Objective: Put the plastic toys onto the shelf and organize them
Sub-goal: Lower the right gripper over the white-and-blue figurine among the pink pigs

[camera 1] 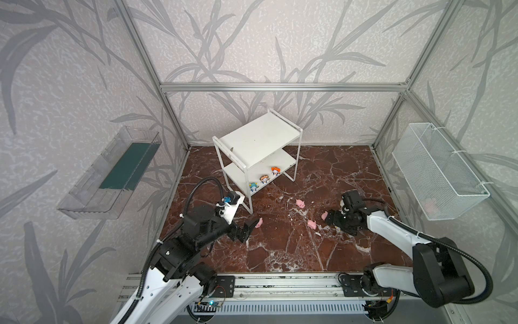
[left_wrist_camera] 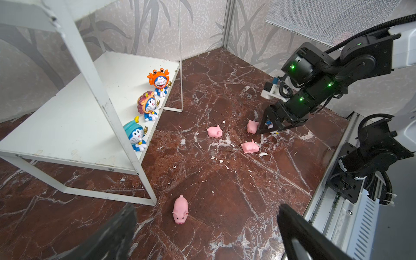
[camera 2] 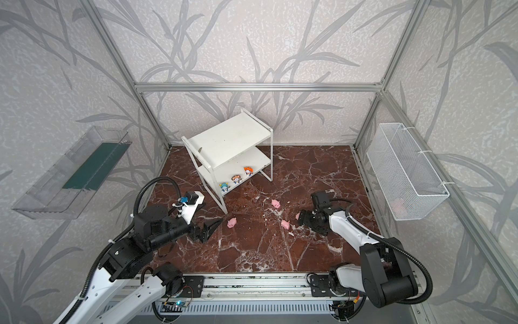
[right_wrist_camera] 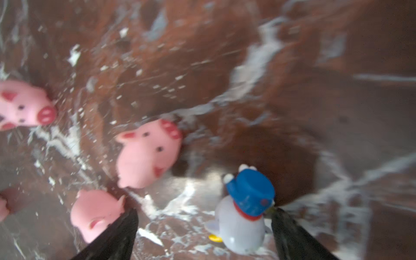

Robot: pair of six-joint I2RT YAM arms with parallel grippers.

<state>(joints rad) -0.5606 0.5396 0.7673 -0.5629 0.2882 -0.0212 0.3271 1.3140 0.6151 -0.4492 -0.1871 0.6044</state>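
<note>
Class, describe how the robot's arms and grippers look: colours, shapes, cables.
The left arm and right arm have white shells, black joints and ribbed black cable hoses. The left gripper and right gripper are black, with two tapered fingers.

A white two-tier shelf (camera 1: 258, 140) stands at eleven o'clock on the surface (camera 1: 280, 252), with three cartoon figurines (camera 1: 264, 179) upright in a row along its lower board's front edge. Four pink pigs (camera 1: 300, 203) lie scattered at five o'clock from it. A blue-hatted white figurine (right_wrist_camera: 245, 213) is near them.
</note>
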